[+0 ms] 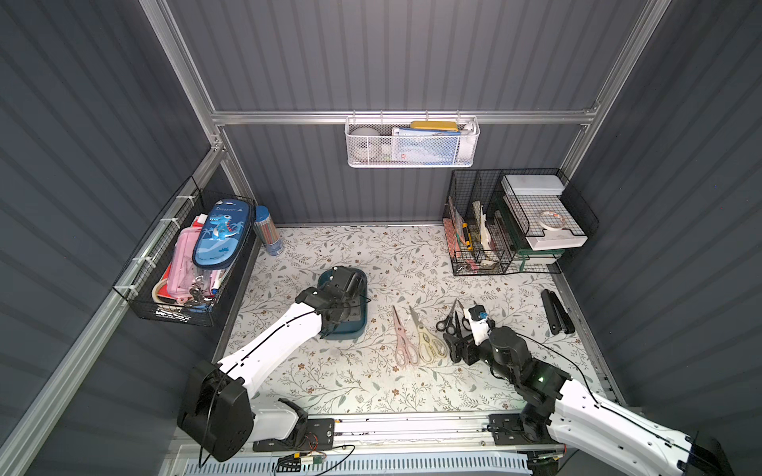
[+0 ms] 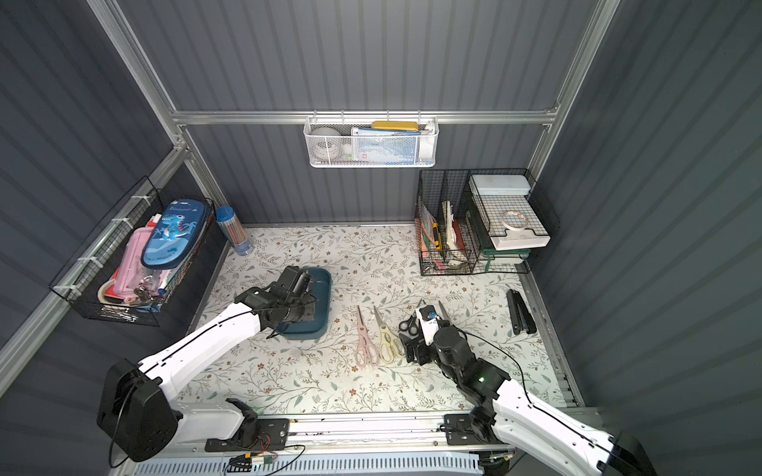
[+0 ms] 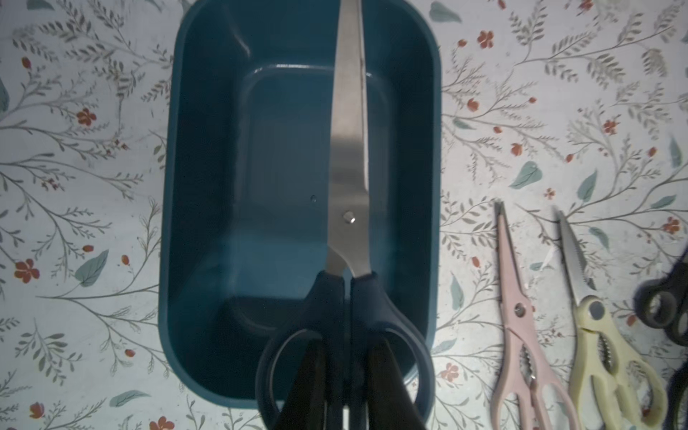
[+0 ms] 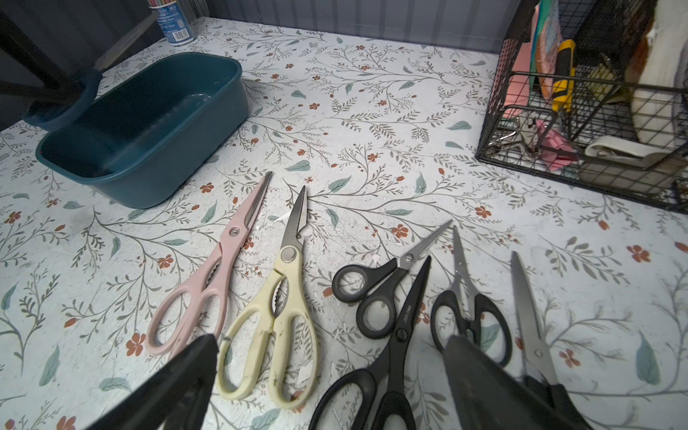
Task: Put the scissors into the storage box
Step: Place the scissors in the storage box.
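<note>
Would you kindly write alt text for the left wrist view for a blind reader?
The left gripper holds dark-blue-handled scissors by the handles over the storage box. Beside it, pink shears and cream shears lie on the floral table.

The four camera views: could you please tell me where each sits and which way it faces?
Top view: high over the front edge, looking down on the table; both arms show.
Top view: beside it, facing alike; both arms and storage box show.
Left wrist: on the left arm, looking down into the storage box; left gripper shut on the dark-blue-handled scissors.
Right wrist: on the right arm, facing the back wall across six pairs; open right gripper fingers show.
Shared: both wrist views show the storage box, pink shears, cream shears.
</note>
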Controlling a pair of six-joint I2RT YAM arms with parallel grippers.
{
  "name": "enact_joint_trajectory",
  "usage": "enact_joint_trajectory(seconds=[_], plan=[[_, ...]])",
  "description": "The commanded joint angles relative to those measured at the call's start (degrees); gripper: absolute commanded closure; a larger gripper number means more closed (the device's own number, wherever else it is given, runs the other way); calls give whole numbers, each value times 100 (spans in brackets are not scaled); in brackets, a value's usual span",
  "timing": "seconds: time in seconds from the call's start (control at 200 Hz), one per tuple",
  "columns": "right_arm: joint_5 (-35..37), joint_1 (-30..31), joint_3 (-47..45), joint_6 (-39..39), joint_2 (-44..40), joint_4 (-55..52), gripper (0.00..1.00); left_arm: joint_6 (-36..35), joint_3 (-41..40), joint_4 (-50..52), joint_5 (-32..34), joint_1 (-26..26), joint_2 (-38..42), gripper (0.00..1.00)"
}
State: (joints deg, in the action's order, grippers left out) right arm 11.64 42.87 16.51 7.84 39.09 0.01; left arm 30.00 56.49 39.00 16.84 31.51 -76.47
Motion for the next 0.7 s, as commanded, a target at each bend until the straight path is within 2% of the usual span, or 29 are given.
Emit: enact_joint_trajectory(seconds=[0.0,0.23,0.695], plan=[[-3,37,106,-54,37,74,1,6,-222,-141,-317,-123,-114,100],[-36,46,138,-54,125,77,1,-262,-463,-468,-301,-241,-466,100],[-35,55,156,-63,188,79,1,-713,-242,-1018,-523,-286,-1182,100]])
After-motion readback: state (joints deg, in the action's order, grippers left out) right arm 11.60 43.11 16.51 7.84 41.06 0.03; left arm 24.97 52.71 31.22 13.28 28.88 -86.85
